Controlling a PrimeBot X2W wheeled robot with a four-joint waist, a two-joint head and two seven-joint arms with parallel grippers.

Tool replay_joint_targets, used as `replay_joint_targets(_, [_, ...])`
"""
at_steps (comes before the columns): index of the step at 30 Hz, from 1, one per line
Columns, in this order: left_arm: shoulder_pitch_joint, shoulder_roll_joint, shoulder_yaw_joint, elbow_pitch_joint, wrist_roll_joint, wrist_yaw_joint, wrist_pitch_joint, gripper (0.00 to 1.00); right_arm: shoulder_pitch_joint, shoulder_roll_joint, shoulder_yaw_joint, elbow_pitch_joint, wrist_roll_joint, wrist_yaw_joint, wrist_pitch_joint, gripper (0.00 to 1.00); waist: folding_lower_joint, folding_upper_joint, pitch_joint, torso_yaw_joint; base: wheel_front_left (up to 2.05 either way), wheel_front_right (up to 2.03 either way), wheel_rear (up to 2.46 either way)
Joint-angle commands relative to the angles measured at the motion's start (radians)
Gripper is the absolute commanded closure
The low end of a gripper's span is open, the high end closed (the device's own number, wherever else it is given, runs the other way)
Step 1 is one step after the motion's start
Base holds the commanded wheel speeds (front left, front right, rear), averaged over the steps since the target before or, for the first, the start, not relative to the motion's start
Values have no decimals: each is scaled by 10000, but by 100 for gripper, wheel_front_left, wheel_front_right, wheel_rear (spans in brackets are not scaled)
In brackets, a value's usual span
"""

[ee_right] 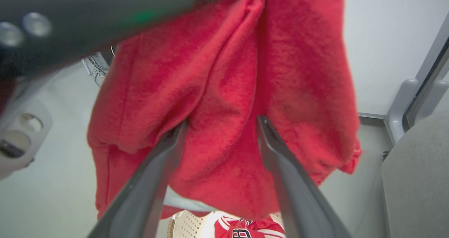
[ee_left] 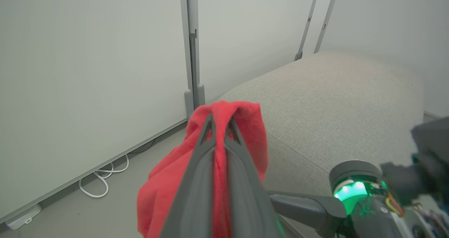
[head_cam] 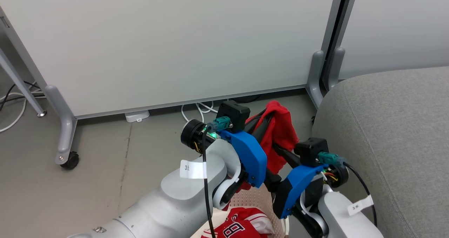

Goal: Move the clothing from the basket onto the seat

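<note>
Red, plain, soft: garment [head_cam: 280,133]. It was held aloft by the left claw [ee_left: 220,123], whose fingers were closed on a fold. The cloth was draped over the tips and hung below them on both sides, lifted out of the basket [head_cam: 257,196].

Right claw [ee_right: 221,120]: open, fingers spread. It sat just below and beside the left claw, its tips against or just short of the hanging cloth; contact could not be judged.

Jersey [head_cam: 242,225]: red with white stripes and a black-and-white number. It lay in the basket, beneath both claws and back toward the wrists, not yet taken.

Seat [ee_left: 333,97]: grey fabric, ahead and to the right of the left claw, near it and bare of clothing. By my reading, one piece was in transit and none had been delivered.

Surroundings: a pale panel [head_cam: 175,48] stood beyond the claws, white cables [head_cam: 200,108] lay at its foot, and the floor [head_cam: 105,168] was grey.

Hazards, as judged:
- Slippage. The grip took one fold only, so a quick swing toward the seat could pull the cloth free onto the floor.
- Snagging. The right claw's open fingers stood in the hanging cloth and might catch it as the left claw moved off.
- Short drop. The loose lower end could drag on the seat's near edge. Released too soon, the garment could slide off the rounded side.
</note>
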Motion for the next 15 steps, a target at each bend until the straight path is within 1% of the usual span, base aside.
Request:
replay_joint_targets(1, [-167, -2, -9, -46, -58, 37, -21, 100, -263, -36, 80, 143, 67, 5, 3, 0, 0, 0, 1, 6, 0, 0, 0])
replay_joint_targets(6, [-207, -4, -53, -108, -80, 45, -17, 100, -757, -34, 243, 862, 250, 5, -81, 0, 0, 0, 21, 22, 0, 0, 0])
replay_joint_targets(7, [-215, -1, -60, -118, -92, 43, -18, 100, -838, -36, 273, 994, 277, 5, -96, 22, 0, 0, 27, 25, 0, 0, 0])
replay_joint_targets(8, [-222, -1, -67, -126, -107, 42, -20, 100, -909, -36, 302, 1112, 330, 5, -107, 49, 0, 0, 32, 26, 0, 0, 0])
replay_joint_targets(10, [-237, -2, -80, -144, -125, 47, -23, 100, -1050, -36, 349, 1351, 400, 5, -133, 68, 0, 0, 40, 25, 0, 0, 0])
replay_joint_targets(12, [-235, -2, -88, -164, -143, 42, -20, 100, -1184, -36, 406, 1559, 423, 5, -189, 91, 0, 0, 46, 22, 0, 0, 0])
replay_joint_targets(13, [-229, -2, -94, -167, -144, 36, -21, 100, -1242, -36, 425, 1646, 434, 5, -228, 100, 0, 0, 47, 19, 0, 0, 0])
replay_joint_targets(15, [-228, -3, -102, -168, -141, 24, -37, 100, -1348, -36, 458, 1828, 456, 5, -317, 100, 0, 0, 45, 8, 0, 0, 0])
